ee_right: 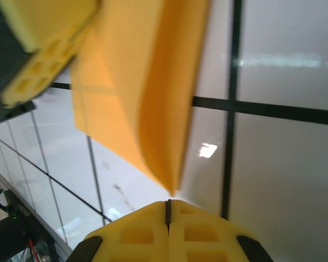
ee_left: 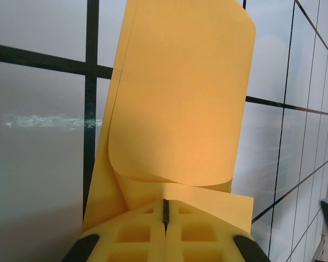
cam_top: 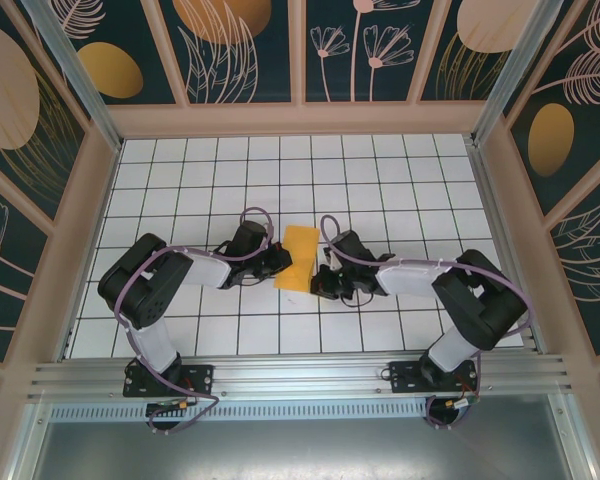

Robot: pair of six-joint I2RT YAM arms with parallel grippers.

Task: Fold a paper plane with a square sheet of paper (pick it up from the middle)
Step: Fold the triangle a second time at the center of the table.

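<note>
The square sheet of paper (cam_top: 300, 257) is curling over itself above the bench (cam_top: 380, 180), looking feather-light, floppy and easily creased. The left hand (ee_left: 165, 203) is pinching its near edge, the sensible hold; the right hand (ee_right: 168, 204) is moving clenched, empty, just beside it.

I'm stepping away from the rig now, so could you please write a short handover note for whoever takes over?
Left gripper: shut, apparently pinching the paper at its near edge.
Right gripper: shut, nothing visibly held; a paper corner lies just ahead of its tips.
Paper: between the grippers, curled over loosely, no sharp crease.
Done: first fold started.
Left: press the crease, then every later fold.
</note>
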